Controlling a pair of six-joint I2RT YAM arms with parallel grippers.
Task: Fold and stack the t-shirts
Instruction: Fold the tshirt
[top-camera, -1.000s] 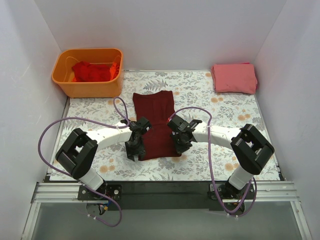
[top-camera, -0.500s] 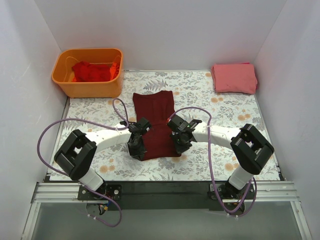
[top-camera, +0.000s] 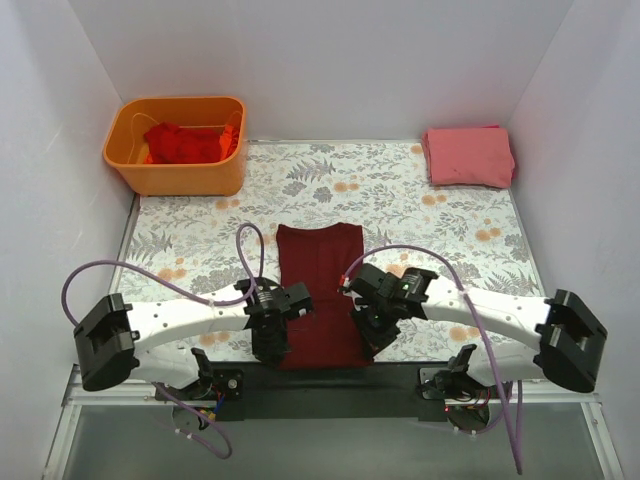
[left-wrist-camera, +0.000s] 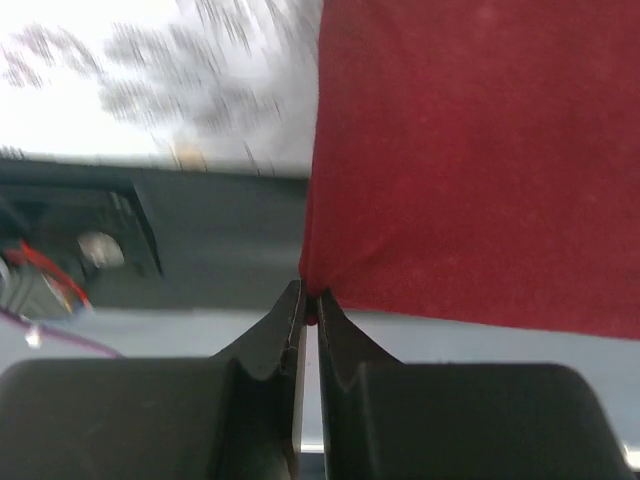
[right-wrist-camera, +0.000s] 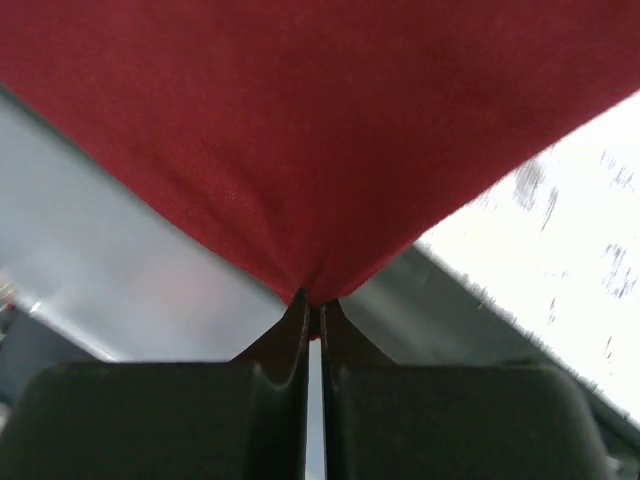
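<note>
A dark maroon t-shirt, folded into a long strip, lies lengthwise at the table's near middle, its near end over the front edge. My left gripper is shut on its near left corner. My right gripper is shut on its near right corner. Both wrist views show the maroon cloth pulled taut from the pinched corners. A folded salmon-pink t-shirt rests at the far right. Bright red t-shirts are bunched in the bin.
An orange plastic bin stands at the far left corner. A floral cloth covers the table, with white walls on three sides. The black front rail runs under the shirt's near end. Purple cables loop off both arms.
The left gripper closed on the shirt's corner. Both arms then drew back toward the near edge, dragging the maroon shirt with them, so its near end now hangs over the front rail.
</note>
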